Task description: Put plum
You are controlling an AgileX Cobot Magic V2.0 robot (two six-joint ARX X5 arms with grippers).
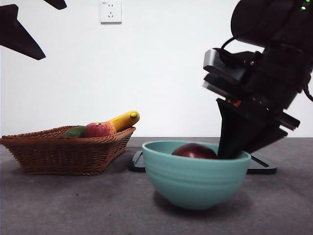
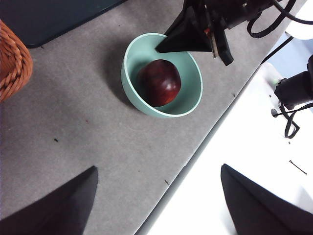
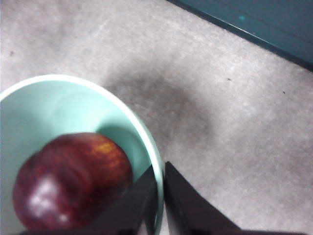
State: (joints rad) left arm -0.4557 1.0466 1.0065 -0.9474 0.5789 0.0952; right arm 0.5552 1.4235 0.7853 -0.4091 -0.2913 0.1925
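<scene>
a grey felt-like table point(image 1: 73, 205) runs back to a plain white wall with a wall socket point(image 1: 110, 11) high on it. the landmark is a pale green bowl point(image 1: 195, 182) standing upright on the grey surface. the plum point(image 1: 194, 151), dark maroon and glossy, lies inside the bowl, its top just showing above the rim in the front view. the right gripper point(image 3: 160, 196) is at the bowl's rim on the side away from the basket, tilted, its two black jaws nearly pressed together with the rim in the thin gap between them, holding the bowl. the plum sits just beside those jaws, inside the bowl. the left gripper point(image 2: 159, 200) hangs well apart from the bowl, its jaws spread wide and empty. a brown wicker basket point(image 1: 63, 154) stands well apart from the bowl, holding a red-and-yellow apple point(image 1: 99, 129), a green fruit point(image 1: 74, 131) and a banana point(image 1: 124, 120).
</scene>
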